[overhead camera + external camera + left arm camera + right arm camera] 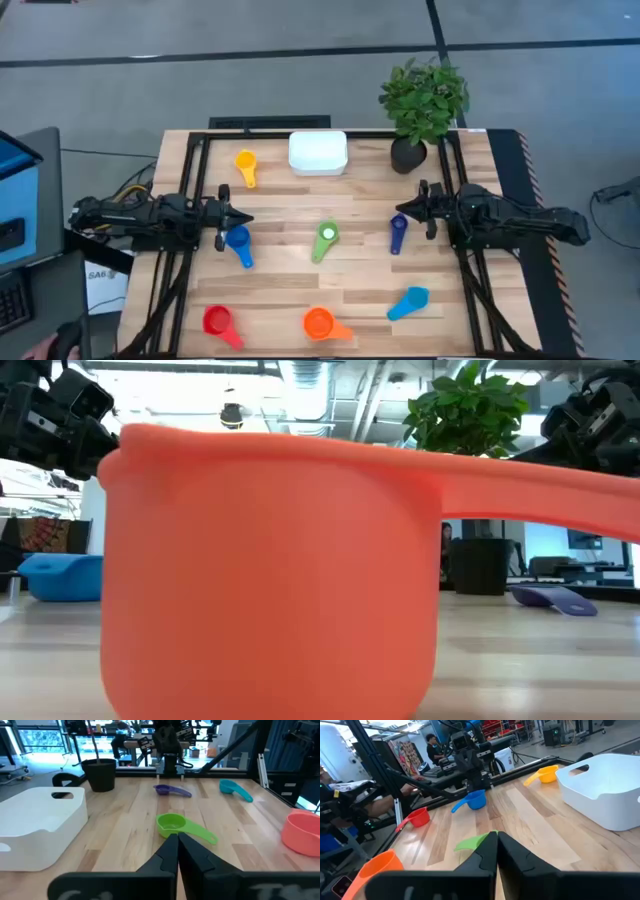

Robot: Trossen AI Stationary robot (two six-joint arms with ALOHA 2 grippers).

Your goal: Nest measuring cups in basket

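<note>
Seven cups lie apart on the wooden table in the high view: yellow (pixel 246 165), blue (pixel 239 243), green (pixel 325 240), dark blue (pixel 398 234), light blue (pixel 408 302), orange (pixel 322 324) and red (pixel 217 322). The white basket (pixel 318 153) stands near the far edge and holds no cup. My left gripper (pixel 245 218) hovers shut at the table's left side, just above the blue cup. My right gripper (pixel 400 208) hovers shut at the right side, beside the dark blue cup. The left wrist view shows shut fingers (pixel 177 837) pointing at the green cup (pixel 172 824).
A black plant pot (pixel 410 155) with a leafy plant stands right of the basket at the far right corner. In the low view the orange cup (pixel 270 570) fills most of the picture. A black frame (pixel 200 150) borders the table. A person (pixel 432 745) sits in the room beyond.
</note>
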